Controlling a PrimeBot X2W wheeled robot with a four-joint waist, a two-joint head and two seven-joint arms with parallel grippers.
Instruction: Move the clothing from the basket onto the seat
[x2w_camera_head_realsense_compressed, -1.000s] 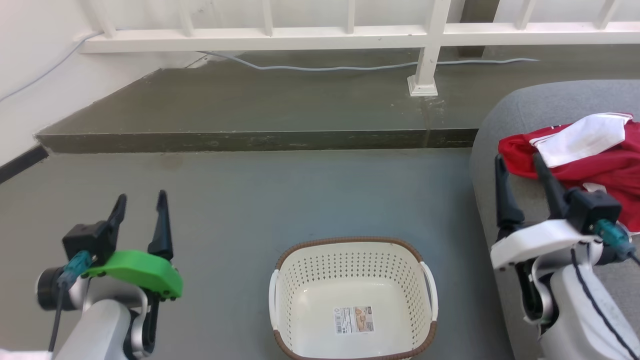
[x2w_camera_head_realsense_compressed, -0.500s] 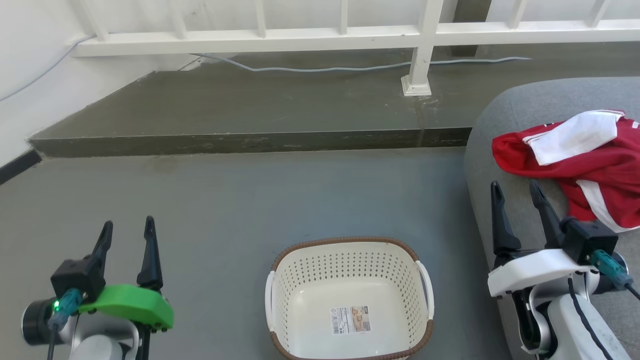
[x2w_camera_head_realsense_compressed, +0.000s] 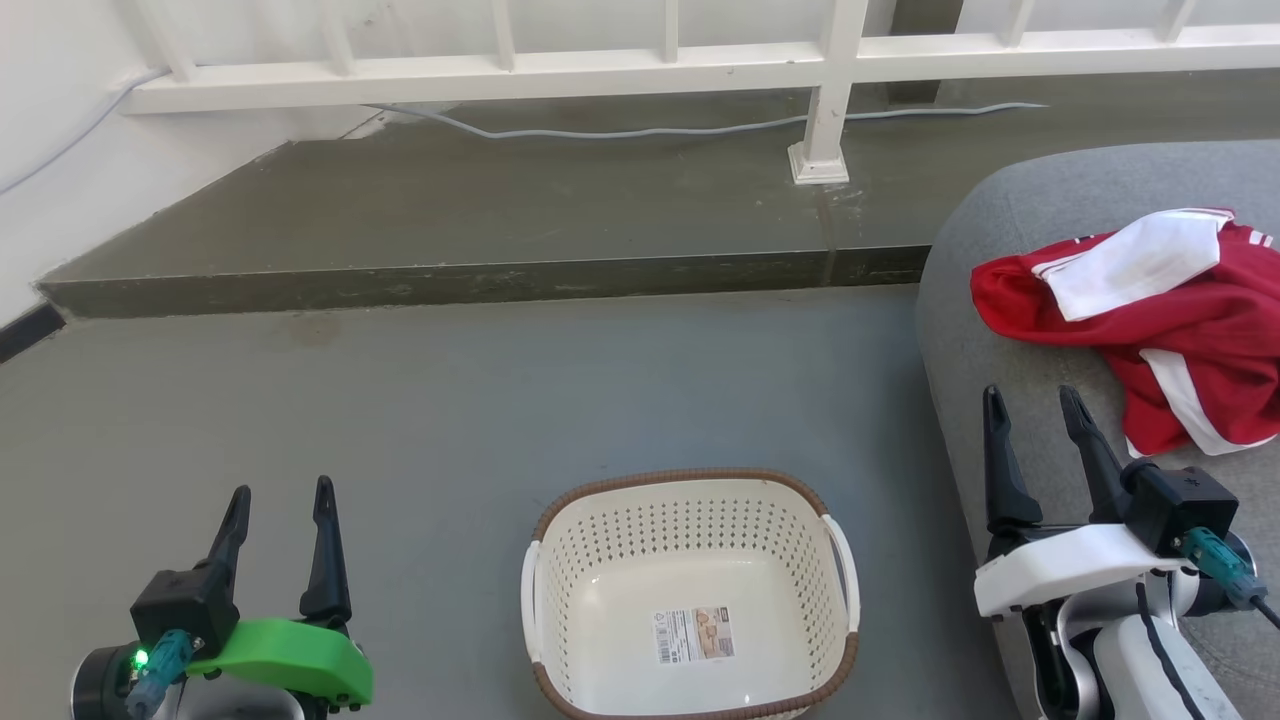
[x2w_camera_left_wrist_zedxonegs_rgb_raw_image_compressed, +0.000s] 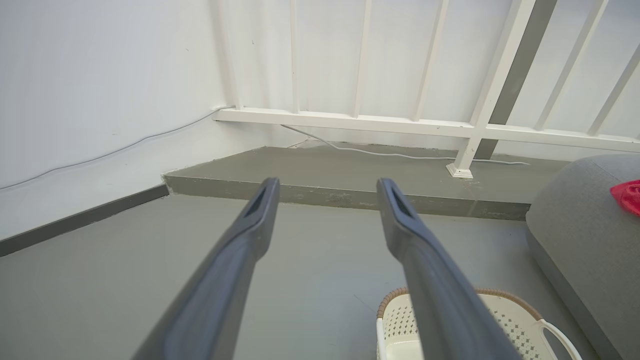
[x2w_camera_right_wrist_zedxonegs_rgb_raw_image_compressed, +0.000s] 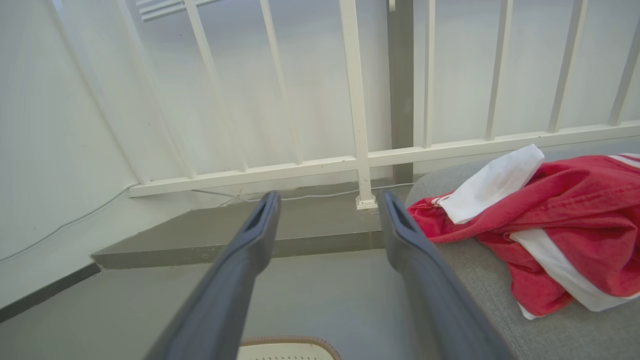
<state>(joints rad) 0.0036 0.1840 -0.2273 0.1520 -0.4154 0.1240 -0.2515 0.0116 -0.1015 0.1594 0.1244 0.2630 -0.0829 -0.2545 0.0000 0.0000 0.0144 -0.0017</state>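
Grey floor (x2w_camera_head_realsense_compressed: 450, 400) carries the basket (x2w_camera_head_realsense_compressed: 690, 530); the clothing (x2w_camera_head_realsense_compressed: 1200, 320) lies on the seat (x2w_camera_head_realsense_compressed: 1000, 230) near its left edge. Left end effector (x2w_camera_head_realsense_compressed: 281, 490) and right end effector (x2w_camera_head_realsense_compressed: 1030, 395) stand wide open, empty. White railing (x2w_camera_head_realsense_compressed: 500, 75) stands behind.

We find the clothing (x2w_camera_head_realsense_compressed: 1195, 315) at our two o'clock, a crumpled red heap with a white panel folded across its top and a white stripe along its lower edge, lying on the seat (x2w_camera_head_realsense_compressed: 1000, 230). The seat is a large, rounded, grey fabric cushion on the floor. At our six o'clock the basket (x2w_camera_head_realsense_compressed: 690, 475) stands upright on the floor, cream-white and perforated, with a brown woven-look rim and two side handles. Its bare bottom carries a paper label (x2w_camera_head_realsense_compressed: 692, 634). We see the basket just beside the seat, not touching it.
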